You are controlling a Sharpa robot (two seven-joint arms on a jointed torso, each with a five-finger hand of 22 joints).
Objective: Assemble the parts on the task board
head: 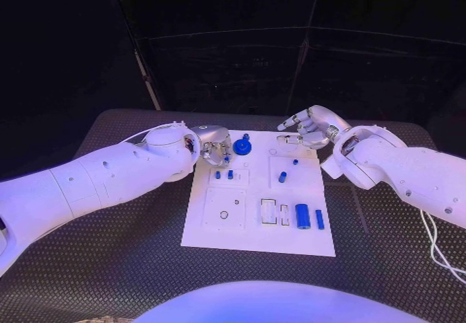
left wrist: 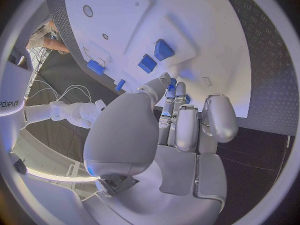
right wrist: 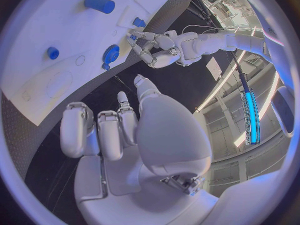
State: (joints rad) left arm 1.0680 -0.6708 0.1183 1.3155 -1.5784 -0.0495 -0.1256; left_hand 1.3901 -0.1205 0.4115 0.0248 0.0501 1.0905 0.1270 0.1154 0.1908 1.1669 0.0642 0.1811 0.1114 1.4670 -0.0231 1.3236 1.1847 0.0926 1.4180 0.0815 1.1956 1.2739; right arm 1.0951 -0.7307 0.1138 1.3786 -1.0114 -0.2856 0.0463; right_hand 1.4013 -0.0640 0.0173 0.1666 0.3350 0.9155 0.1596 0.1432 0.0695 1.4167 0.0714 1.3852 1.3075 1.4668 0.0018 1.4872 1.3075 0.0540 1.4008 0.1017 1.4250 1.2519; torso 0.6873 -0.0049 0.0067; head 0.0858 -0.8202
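Your desk (head: pixel 116 269): black, tread-patterned, backed by dark panels; white task board (head: pixel 257 235) centred. Left hand (head: pixel 215 149) and right hand (head: pixel 309 128): both released, empty.

The black table (head: pixel 116 269) has a raised, ridged tread pattern across its top and rounded far corners. The white task board (head: pixel 254 235) lies flat on it, near the middle, its long sides running away from the robot. A thin white cable (head: pixel 434 245) trails over the table surface on the robot's right side, well apart from the board.
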